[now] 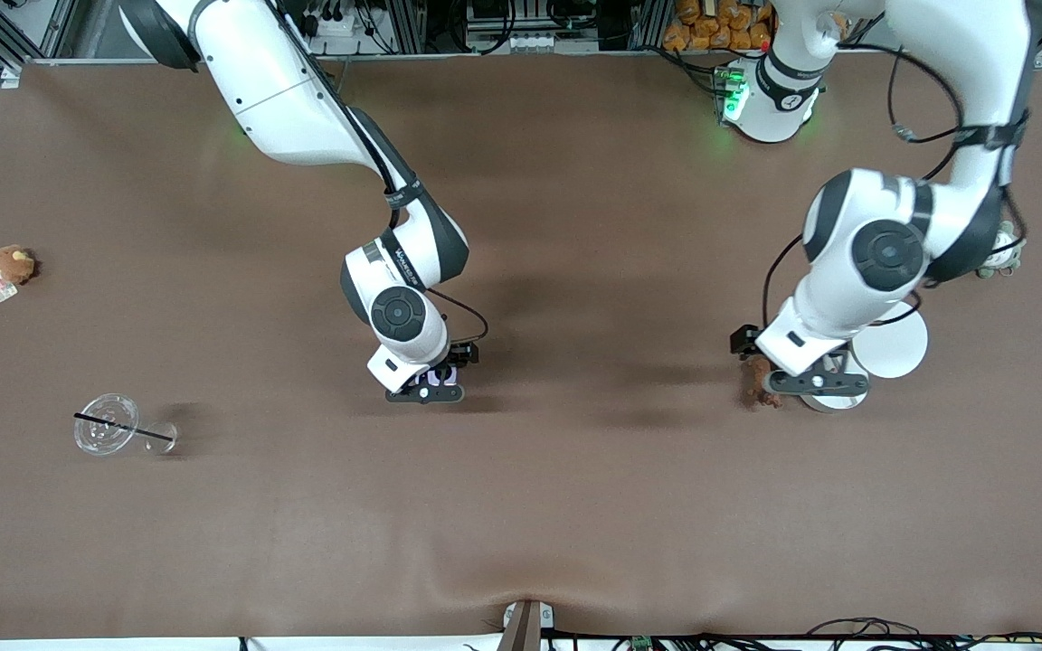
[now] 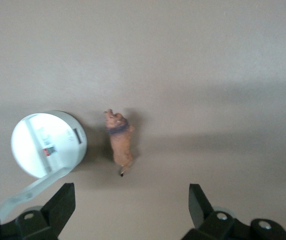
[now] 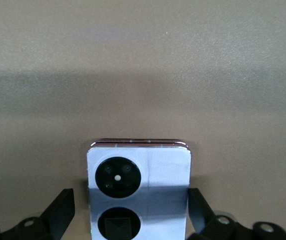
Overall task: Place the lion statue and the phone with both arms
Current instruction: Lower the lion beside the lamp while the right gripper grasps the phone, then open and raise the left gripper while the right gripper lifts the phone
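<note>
Lion statue, tiny elongated brown animal figurine with a darker collar near the head (image 2: pixel 120 142), lying on its side on the brown tabletop (image 1: pixel 575 497) toward the left arm's end, just beside a round white labelled container (image 2: pixel 47 145) but apart from it. Hovering high over it, the left hand (image 2: pixel 130 200), released, black fingers (image 2: pixel 62 202) spreading wide with the figurine lying ahead of the gap and touching neither; judging by this, lining up so the narrow body falls between the pads before descending. Resting flat, camera circles facing up, the small squarish pale lavender phone (image 3: pixel 137 195) near the tabletop's middle. Straddling it, the right hand (image 3: pixel 130 205), also released, fingers flanking both side edges without visibly pressing; probably squaring to those straight edges for a firm pinch.
</note>
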You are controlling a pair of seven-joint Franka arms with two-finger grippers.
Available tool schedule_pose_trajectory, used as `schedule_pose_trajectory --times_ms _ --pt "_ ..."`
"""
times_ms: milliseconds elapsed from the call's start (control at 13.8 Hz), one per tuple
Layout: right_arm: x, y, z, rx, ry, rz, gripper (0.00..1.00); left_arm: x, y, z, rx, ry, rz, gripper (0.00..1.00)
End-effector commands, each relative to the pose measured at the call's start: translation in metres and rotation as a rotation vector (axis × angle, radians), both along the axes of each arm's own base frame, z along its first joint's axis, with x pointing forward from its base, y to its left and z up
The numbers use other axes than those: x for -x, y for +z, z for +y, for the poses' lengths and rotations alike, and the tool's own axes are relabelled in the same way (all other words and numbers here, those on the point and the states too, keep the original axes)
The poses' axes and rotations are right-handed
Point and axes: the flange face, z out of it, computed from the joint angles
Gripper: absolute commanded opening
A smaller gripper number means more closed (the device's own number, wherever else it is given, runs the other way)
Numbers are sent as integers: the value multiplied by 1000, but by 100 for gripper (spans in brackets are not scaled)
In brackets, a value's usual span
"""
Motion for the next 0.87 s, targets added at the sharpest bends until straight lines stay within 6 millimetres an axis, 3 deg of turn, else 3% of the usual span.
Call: schedule_pose_trajectory --times_ms 0,289,506,578,650,722,794 --pt "2 -5 -2 6 -22 2 100 -16 53 7 -10 28 5 100" --pt "0 -8 -7 12 -22 1 100 -27 114 36 -13 79 4 100" --pt "1 -16 -5 16 -14 -3 100 -21 149 50 -6 92 -50 100" --pt "1 -15 -5 16 -14 -4 74 -20 162 71 -3 122 -68 100" --pt "1 -15 -4 15 -15 -6 29 -15 174 85 0 130 -78 100" --pt "0 -14 -6 16 -13 -8 7 -7 188 89 -2 102 -76 100" --pt "-1 -13 -7 14 -15 -11 2 0 195 96 -7 88 -57 100"
